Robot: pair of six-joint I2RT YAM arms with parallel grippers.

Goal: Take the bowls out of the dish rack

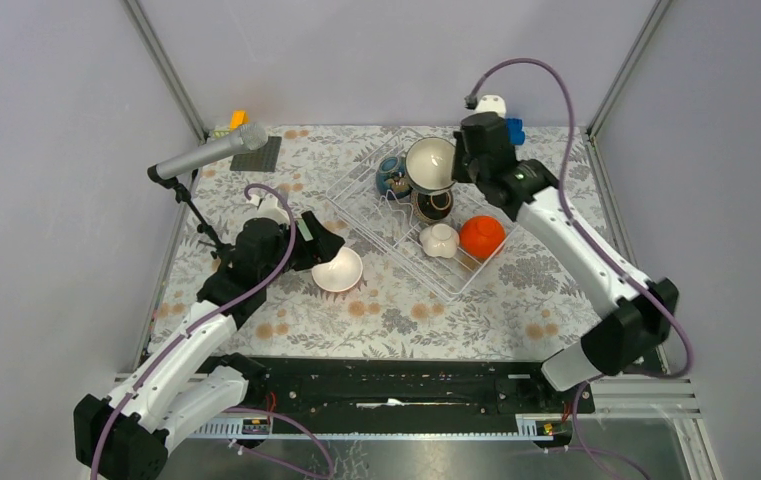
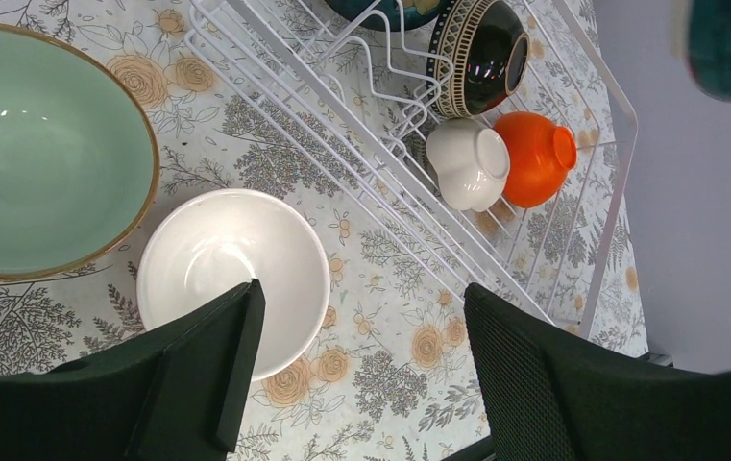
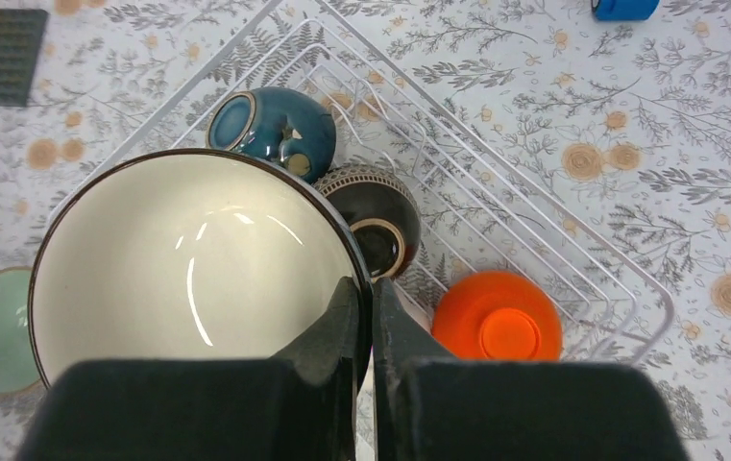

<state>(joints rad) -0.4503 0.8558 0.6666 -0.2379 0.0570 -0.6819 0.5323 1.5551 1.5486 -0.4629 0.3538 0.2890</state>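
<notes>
Overhead, the right gripper [image 3: 373, 288] clamps its fingers on the rim of a large cream ceramic bowl [image 3: 198, 269] with a dark edge, above the white wire dish rack [image 3: 534, 226]. In the rack lie a blue glazed bowl [image 3: 275, 125], a dark brown patterned bowl [image 3: 376, 216], an orange bowl [image 3: 496, 322] and a small white bowl [image 2: 467, 163]. The left gripper [image 2: 361, 298], fingers spread wide, hangs over a white round bowl [image 2: 217, 259] on the floral tablecloth [image 2: 380, 250] beside a pale green bowl [image 2: 35, 154].

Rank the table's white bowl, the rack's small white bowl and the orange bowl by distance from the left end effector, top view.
1. White bowl, on the table by the left end effector.
2. Small white bowl, in the dish rack.
3. Orange bowl, farther right there.
</notes>
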